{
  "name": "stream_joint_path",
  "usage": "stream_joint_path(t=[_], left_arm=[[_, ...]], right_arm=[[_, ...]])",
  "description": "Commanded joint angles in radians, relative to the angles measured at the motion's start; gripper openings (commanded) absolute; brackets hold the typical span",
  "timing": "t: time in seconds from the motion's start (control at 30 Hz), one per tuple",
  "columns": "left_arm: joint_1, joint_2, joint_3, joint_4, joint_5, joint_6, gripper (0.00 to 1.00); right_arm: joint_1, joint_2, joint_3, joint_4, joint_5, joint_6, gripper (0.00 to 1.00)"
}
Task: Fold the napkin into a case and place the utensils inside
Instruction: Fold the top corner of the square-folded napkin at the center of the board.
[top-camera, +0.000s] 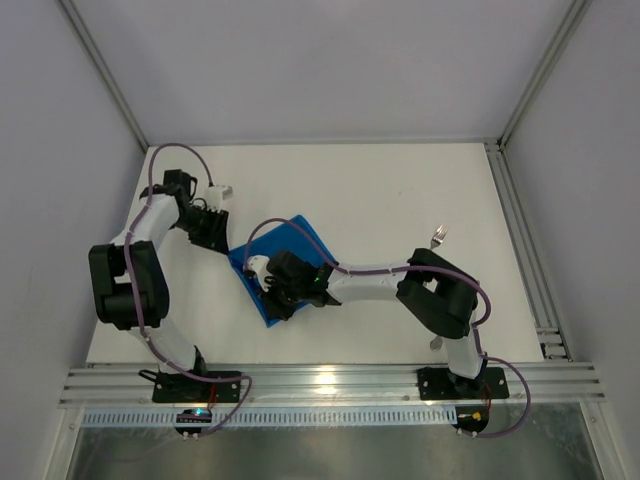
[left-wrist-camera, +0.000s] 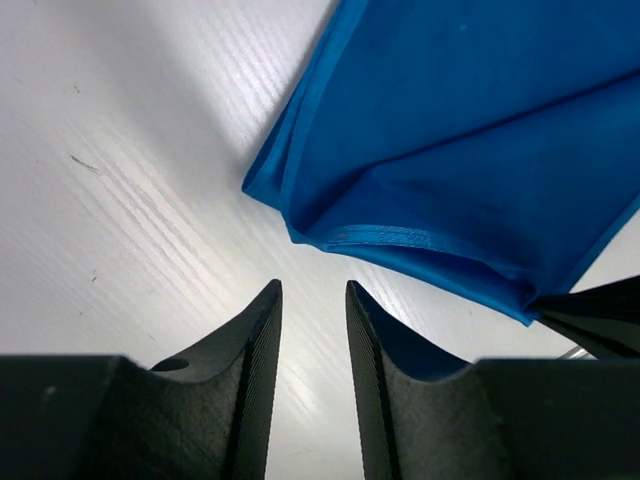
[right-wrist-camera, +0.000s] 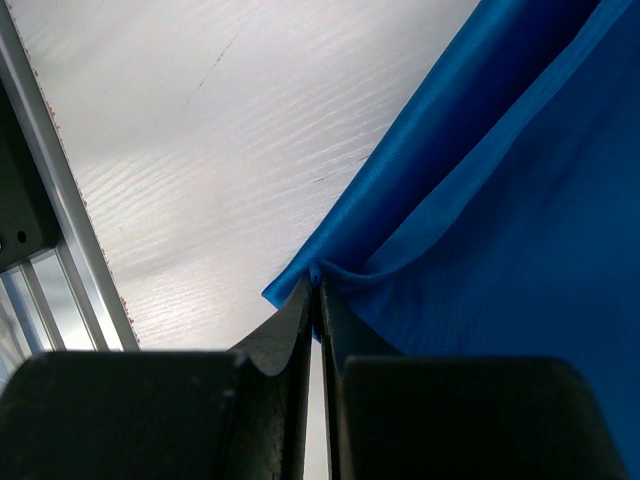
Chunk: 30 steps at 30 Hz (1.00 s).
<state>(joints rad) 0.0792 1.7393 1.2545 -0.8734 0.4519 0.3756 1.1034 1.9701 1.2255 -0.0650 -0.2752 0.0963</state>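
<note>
Blue and soft, the cloth napkin (top-camera: 300, 238) lies folded on our white table (top-camera: 400, 190). Our right gripper (right-wrist-camera: 315, 290) pinches its edge, jaws almost closed; our left gripper (left-wrist-camera: 313, 290), at ten o'clock, stands slightly parted, empty. A slim silver metal fork (top-camera: 437, 237) lies at three o'clock.

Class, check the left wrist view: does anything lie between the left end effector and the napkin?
Nothing visible does. Only bare table separates the left end effector, its jaws apart and empty, from the nearest corner of the napkin.
</note>
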Motion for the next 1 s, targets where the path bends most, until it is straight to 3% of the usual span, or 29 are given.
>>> stream_joint_path(t=[0.0,0.13,0.33,0.57,0.8,0.97], left_arm=[[0.007,-0.047,0.04,-0.082,0.094,0.048,0.36],[-0.01,-0.053,0.043,-0.082,0.123,0.04,0.42],[-0.142,-0.023,0.059,0.004,0.036,0.003,0.47],[-0.177,0.054,0.017,0.028,-0.041,0.006,0.31],[-0.176,0.005,-0.067,0.056,-0.097,0.034,0.28],[-0.177,0.016,-0.07,0.073,-0.113,0.036,0.25]], right_arm=[[0.006,0.004,-0.007,0.059,0.013,0.008,0.07],[0.006,0.003,-0.012,0.059,0.013,0.008,0.07],[0.007,0.006,-0.014,0.057,0.008,0.006,0.07],[0.004,0.012,-0.011,0.057,0.019,0.008,0.07],[0.006,-0.007,-0.011,0.087,0.036,0.013,0.09],[0.004,-0.043,0.002,0.08,0.042,0.029,0.26]])
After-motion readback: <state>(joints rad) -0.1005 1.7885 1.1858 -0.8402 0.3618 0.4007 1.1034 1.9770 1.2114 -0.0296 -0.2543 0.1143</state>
